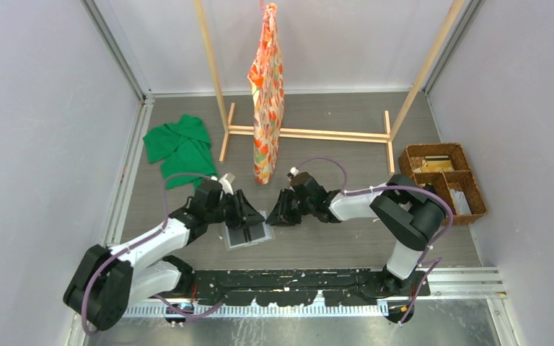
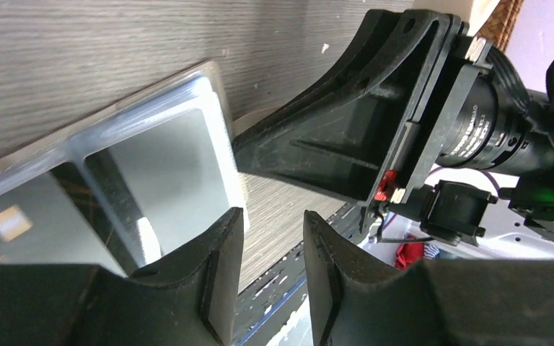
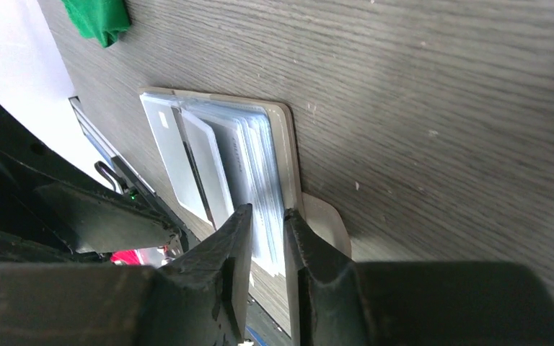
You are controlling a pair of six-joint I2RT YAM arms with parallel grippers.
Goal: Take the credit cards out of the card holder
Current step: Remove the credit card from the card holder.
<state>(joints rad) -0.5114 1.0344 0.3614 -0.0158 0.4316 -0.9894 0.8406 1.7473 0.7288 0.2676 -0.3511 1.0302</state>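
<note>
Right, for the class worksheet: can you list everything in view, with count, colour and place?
card holder: one, grey, lying open on the table between the grippers
cards: several, pale, in the holder's pockets
cloth: one, green, far left
hanging fabric: one, orange patterned, on the rack
rack: one, pale wood, far middle
basket: one, brown wicker, right edge
table: one, grey wood grain
left gripper: black, narrowly open, at the holder's edge
right gripper: black, fingers close together at the cards' edge

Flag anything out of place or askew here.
The green cloth lies crumpled on the table, far left, not on the wooden rack. The card holder lies open, slightly askew to the table edge.
</note>
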